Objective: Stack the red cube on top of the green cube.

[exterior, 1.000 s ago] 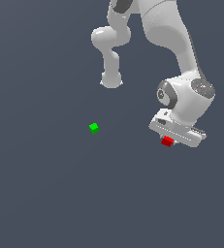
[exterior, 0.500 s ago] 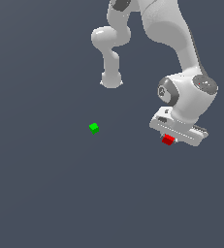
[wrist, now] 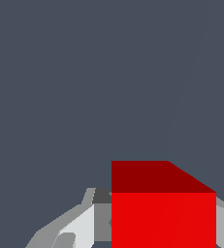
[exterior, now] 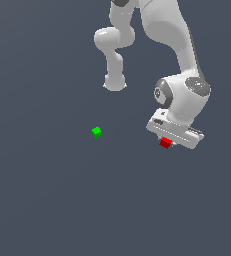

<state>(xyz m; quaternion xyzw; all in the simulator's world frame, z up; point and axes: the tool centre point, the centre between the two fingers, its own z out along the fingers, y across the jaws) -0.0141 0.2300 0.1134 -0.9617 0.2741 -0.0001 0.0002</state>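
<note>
The red cube (exterior: 165, 143) sits between my fingers just under the white hand of my gripper (exterior: 168, 140), held above the grey floor. In the wrist view the red cube (wrist: 163, 213) fills the space between the two grey-white fingers (wrist: 77, 227), and the gripper (wrist: 152, 232) is shut on it. The green cube (exterior: 97, 132) rests alone on the floor, well off to the exterior view's left of the gripper. The green cube does not show in the wrist view.
The white arm's base column (exterior: 114, 80) stands behind and between the two cubes. The plain dark grey floor (exterior: 62, 200) spreads all around.
The gripper has moved toward the exterior view's left and slightly up, carrying the red cube with it. The green cube has not moved.
</note>
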